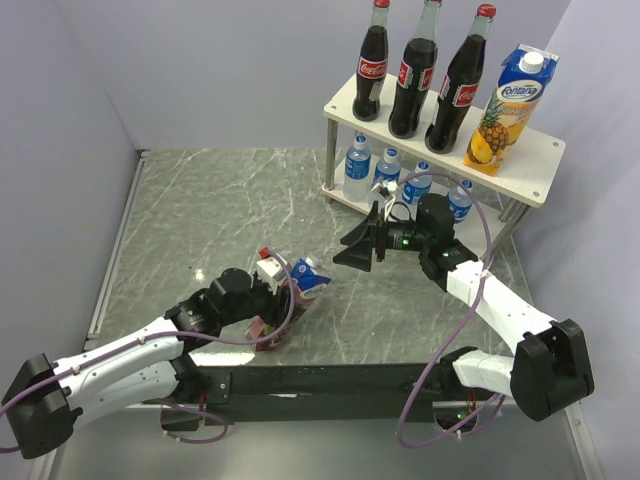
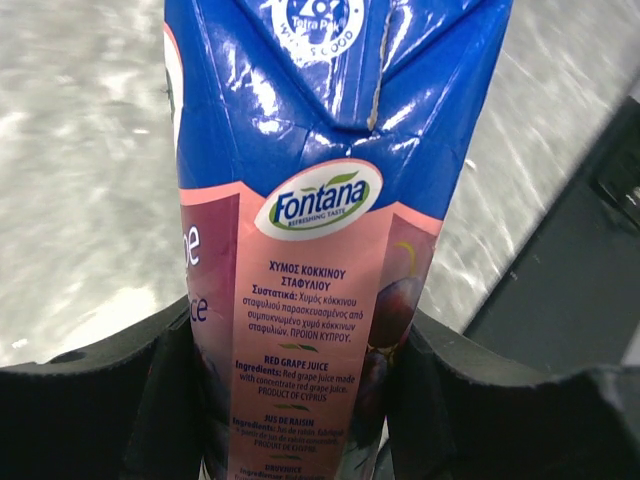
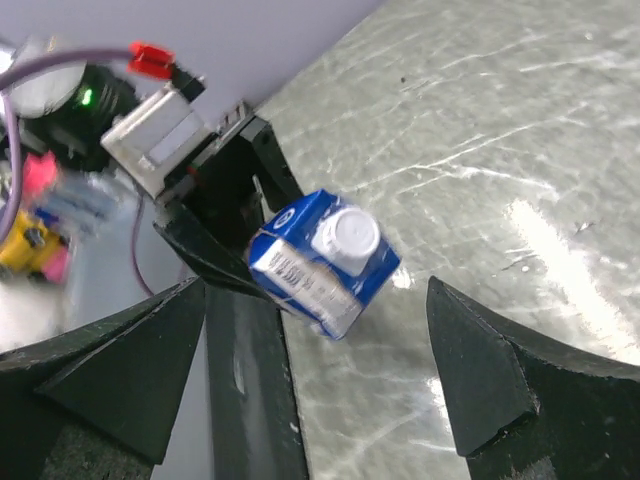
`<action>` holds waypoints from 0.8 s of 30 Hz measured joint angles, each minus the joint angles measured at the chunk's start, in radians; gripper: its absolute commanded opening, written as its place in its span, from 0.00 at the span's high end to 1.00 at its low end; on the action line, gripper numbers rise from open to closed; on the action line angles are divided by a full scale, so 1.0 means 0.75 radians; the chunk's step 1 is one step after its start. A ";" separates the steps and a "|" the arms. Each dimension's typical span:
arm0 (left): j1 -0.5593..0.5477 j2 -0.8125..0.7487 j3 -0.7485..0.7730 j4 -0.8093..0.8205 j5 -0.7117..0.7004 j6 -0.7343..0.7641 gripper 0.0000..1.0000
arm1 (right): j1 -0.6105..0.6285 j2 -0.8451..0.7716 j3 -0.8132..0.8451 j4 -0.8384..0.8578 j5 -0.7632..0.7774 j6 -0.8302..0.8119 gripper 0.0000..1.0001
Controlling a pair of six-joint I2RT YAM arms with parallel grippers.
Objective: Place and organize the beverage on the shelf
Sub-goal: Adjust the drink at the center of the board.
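Left hand [image 1: 272, 300] is clamped on the grape juice carton [image 2: 320, 200], one finger pressed against each broad face of the pink lower half. The blue folded top and white cap [image 3: 345, 237] stick out beyond the fingers. In the overhead view the carton sits low and centre in the frame. It is tilted, with its cap end toward the upper right, and seems to be raised off the grey table [image 1: 220, 210].

Right hand [image 1: 362, 247] is just to the upper right of it, spread wide and holding nothing, with its opening turned toward the cap end.

Judging by its look, the carton is coated cardboard: glossy, so fairly slippery, with walls that give if squeezed hard. If full, it has real weight, and liquid that shifts as it tilts. The flat mid-body faces look the safest place to grip. The creased top and the cap offer little purchase.

Further out, at the upper right of the frame, stands the shelf [image 1: 540, 165]. Its top board carries three cola bottles [image 1: 413, 70] and a pineapple juice carton [image 1: 505, 110]. Four water bottles [image 1: 357, 168] stand on the lower board. Being tall and narrow, the grape carton probably tips easily, so it needs setting square on its base.
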 measured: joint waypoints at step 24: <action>0.000 0.003 -0.013 0.321 0.556 0.097 0.62 | 0.292 0.020 0.408 -1.204 -0.190 -1.445 0.02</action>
